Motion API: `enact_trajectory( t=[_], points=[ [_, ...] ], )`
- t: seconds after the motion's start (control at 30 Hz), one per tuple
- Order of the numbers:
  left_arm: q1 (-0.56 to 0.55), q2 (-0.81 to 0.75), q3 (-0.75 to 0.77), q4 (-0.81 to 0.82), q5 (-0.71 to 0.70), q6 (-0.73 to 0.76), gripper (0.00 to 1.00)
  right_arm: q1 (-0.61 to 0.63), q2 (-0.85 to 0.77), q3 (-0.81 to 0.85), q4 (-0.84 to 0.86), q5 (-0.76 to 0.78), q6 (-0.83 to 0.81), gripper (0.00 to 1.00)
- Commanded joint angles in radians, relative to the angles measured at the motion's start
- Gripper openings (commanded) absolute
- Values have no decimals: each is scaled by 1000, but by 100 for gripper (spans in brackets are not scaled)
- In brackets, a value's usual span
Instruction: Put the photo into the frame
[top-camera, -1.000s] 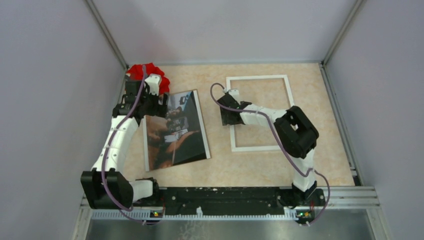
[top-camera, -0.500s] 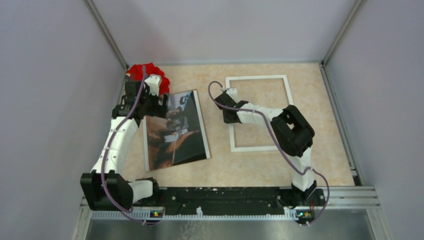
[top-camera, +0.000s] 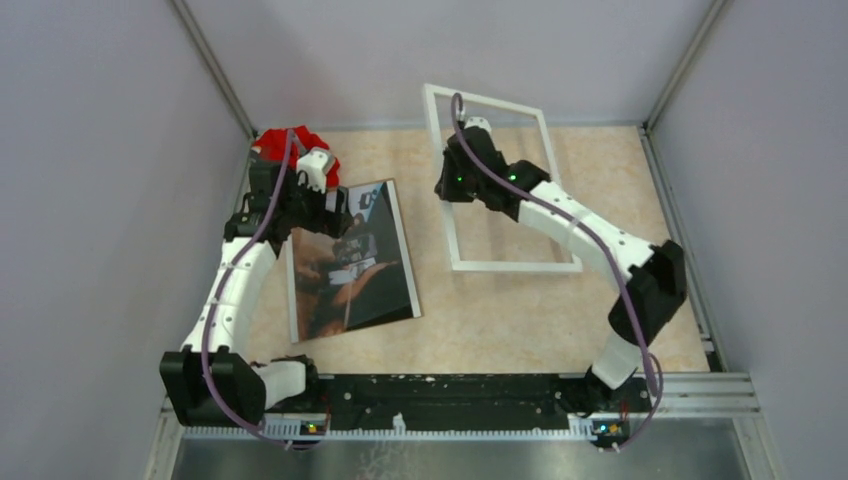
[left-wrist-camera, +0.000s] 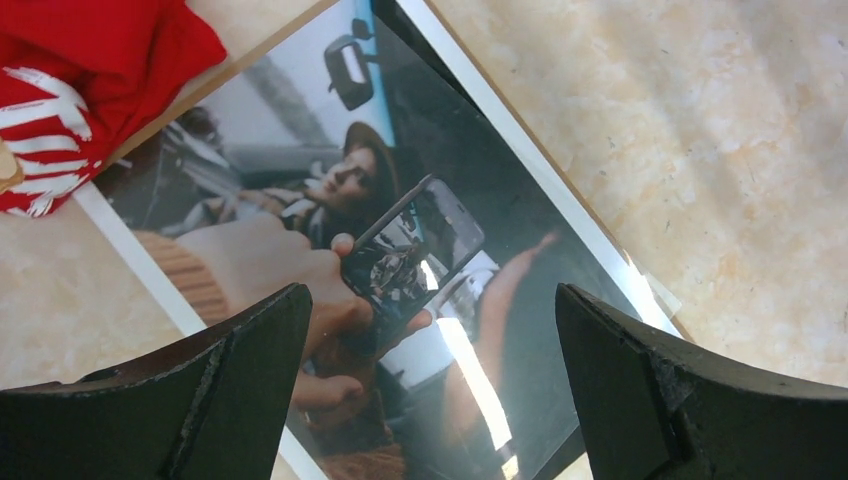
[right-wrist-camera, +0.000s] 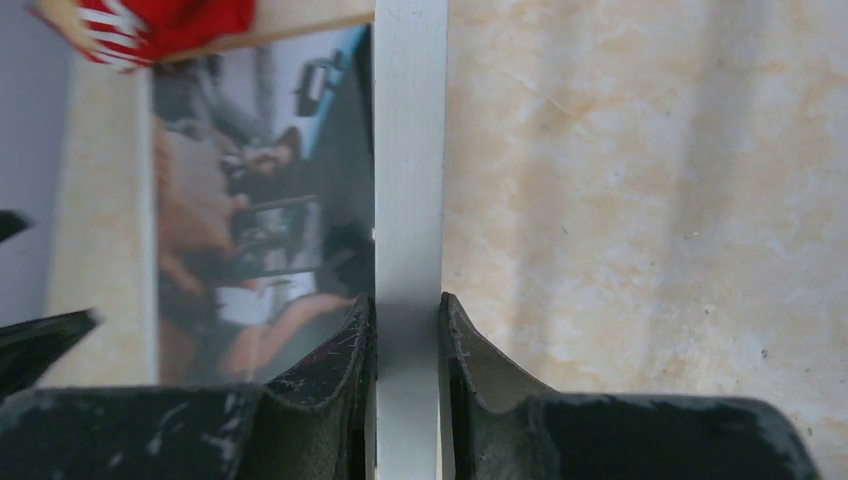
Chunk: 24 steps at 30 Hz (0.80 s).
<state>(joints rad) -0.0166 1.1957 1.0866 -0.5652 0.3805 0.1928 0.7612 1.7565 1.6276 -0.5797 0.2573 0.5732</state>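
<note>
Looking down, we see the glossy photo (top-camera: 350, 262), dark with a thin white border, lying flat on the mottled beige surface (top-camera: 500, 320), its far corner beside a crumpled red item (top-camera: 290, 145). Our left tool (left-wrist-camera: 430, 300) hangs well above that print, jaws spread wide, holding nothing. Off to the right, the thin-railed white frame (top-camera: 510, 266) sits tilted, far rail up in the air. Our right tool (right-wrist-camera: 405, 310) is clamped on its flat left rail, fingers (right-wrist-camera: 330, 350) pinching both sides.
</note>
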Motion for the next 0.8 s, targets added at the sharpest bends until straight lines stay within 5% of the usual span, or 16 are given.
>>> enact_trajectory(
  t=[0.0,0.13,0.3,0.43,0.57,0.77],
  points=[
    [-20,-5,-9,98,54,70,98,-1,-158,69,-61,-116,-6,0],
    [-29,-76,5,198,104,261,99,-7,-221,104,-131,-192,-13,0],
    [-36,-286,-103,454,335,598,99,-15,-278,157,-201,-295,-16,0],
    [-107,-388,-183,534,482,974,99,-17,-287,162,-221,-430,5,0],
    [-245,-398,-219,534,459,1262,99,-17,-295,154,-220,-546,27,0],
    [-380,-349,-247,549,424,1503,99,-17,-308,152,-209,-677,68,0]
  ],
)
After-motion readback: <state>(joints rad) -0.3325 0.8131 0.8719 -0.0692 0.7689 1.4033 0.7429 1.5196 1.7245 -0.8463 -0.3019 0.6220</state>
